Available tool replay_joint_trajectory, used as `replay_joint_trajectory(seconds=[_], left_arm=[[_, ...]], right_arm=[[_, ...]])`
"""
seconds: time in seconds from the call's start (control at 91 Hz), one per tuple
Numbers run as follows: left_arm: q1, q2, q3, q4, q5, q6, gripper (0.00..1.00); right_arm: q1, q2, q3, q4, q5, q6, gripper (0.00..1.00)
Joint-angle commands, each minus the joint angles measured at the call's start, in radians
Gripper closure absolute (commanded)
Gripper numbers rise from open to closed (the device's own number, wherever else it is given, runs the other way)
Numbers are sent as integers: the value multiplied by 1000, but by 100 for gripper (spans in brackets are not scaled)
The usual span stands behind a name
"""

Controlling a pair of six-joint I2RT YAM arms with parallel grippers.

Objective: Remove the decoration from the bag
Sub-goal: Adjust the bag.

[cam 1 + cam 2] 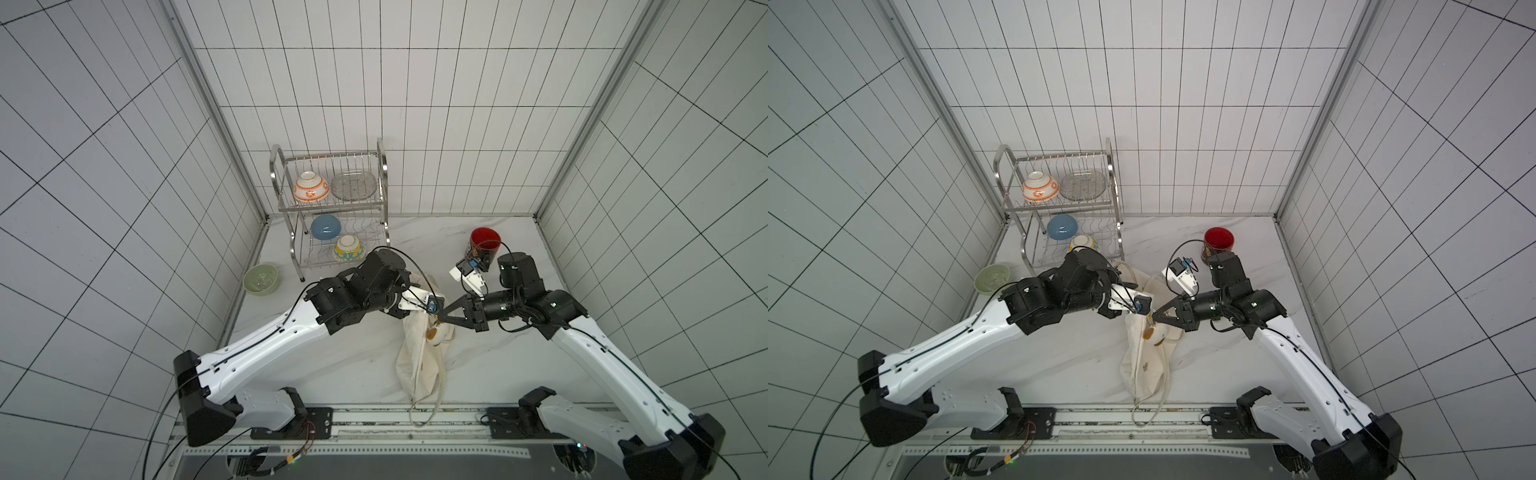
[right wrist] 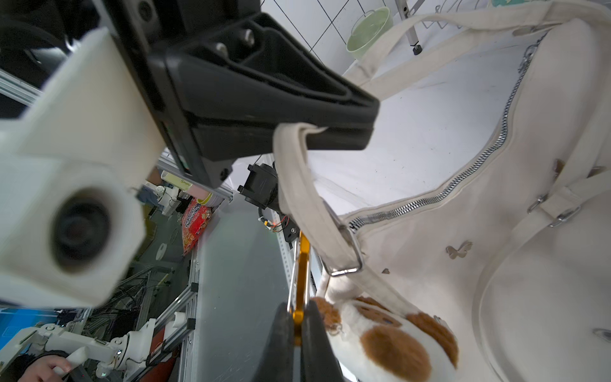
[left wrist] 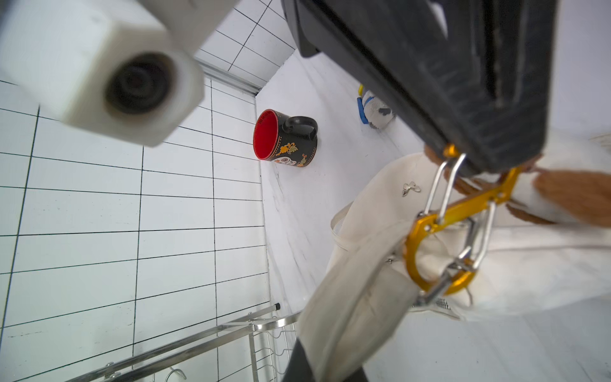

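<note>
In both top views, bag [image 1: 417,361] hangs from left gripper, upper end at the meeting jaw tips. Left wrist: right gripper [image 3: 479,165] jaws pinch gold carabiner [image 3: 463,206] beside bag. Right wrist: left gripper [image 2: 363,124] jaws clamp bag strap [image 2: 297,198].

White moulded shells [image 1: 266,345], black joint housings [image 1: 332,301]; thin black cables [image 1: 239,351] along shells; small screw holes; white wrist camera blocks [image 1: 467,279]; black triangular right pincer [image 1: 441,319].
</note>
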Motion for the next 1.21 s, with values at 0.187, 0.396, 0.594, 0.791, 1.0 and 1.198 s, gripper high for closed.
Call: replay_joint_trajectory(seconds=[0.187,0.396,0.594,0.791,1.0,1.198], left_arm=[[1,4,115,-215,55,-284,100],[3,27,180,-257,124,-462,100],[33,102,241,-286,228,-637,100],[98,161,286,-249,358,-758,100],[144,208,340,-233,488,-833,100],[167,231,354,-207,515,-904,100]], right_arm=[[-30,28,-36,235,-82,122,100],[-48,-18,-87,273,-37,156,90],[-54,-54,-79,266,48,135,70],[-54,-138,-36,95,290,-24,60],[-53,-225,21,-59,443,-214,45],[31,-220,88,-86,565,-320,45]])
